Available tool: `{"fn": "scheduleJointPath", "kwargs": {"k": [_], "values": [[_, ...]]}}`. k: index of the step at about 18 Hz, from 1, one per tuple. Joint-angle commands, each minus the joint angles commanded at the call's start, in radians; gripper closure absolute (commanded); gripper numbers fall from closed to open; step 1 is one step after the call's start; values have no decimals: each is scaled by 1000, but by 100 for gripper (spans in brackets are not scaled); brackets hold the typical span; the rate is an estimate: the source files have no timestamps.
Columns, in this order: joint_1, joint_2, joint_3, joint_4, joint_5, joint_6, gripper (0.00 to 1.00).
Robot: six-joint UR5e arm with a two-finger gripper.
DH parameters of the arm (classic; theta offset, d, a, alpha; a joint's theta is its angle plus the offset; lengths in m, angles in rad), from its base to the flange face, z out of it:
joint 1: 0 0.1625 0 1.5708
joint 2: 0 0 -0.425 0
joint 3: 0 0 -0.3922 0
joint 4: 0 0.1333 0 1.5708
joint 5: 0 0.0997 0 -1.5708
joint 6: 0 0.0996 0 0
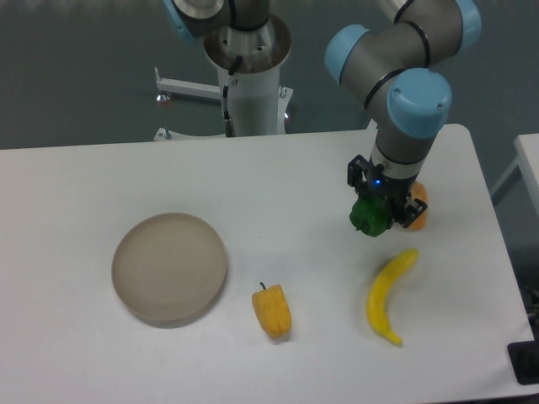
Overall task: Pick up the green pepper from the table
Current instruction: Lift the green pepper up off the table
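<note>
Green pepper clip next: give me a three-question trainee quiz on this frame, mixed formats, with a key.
1. True or false: the tool is shut on the green pepper.
2. Which item is mostly hidden behind the tool? A) banana B) orange pepper C) plate
3. Fill in: the fruit nearest the plate is the ____ pepper.

Key: 1 true; 2 B; 3 yellow.
</note>
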Motion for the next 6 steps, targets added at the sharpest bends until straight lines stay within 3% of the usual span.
{"fn": "scheduleJointPath", "kwargs": {"k": [6], "values": [[0, 0, -9, 3, 2, 23, 100]]}}
